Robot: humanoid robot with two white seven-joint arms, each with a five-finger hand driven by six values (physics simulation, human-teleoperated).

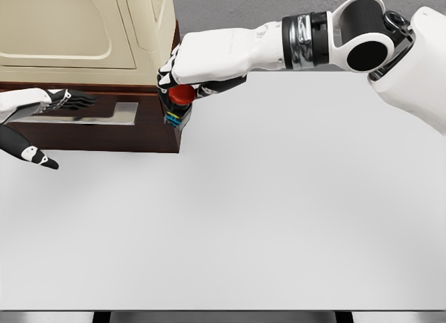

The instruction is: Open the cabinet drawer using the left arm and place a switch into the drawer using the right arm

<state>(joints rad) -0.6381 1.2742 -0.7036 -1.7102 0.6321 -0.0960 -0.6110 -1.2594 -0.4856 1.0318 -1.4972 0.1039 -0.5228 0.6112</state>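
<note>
The right hand (182, 76) is gripping the switch (180, 104), fingers clamped around its red button, holding it just over the right end of the closed drawer (150, 131) at the far left of the white table (279, 211). The left hand (49, 104) is hovering over the drawer's metal handle (104, 114), fingers spread and holding nothing. The cream cabinet (77, 30) is standing behind.

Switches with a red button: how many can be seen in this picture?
1. The switch is held in the right hand, at the right corner of the cabinet. Others may be hidden inside the drawer.
</note>
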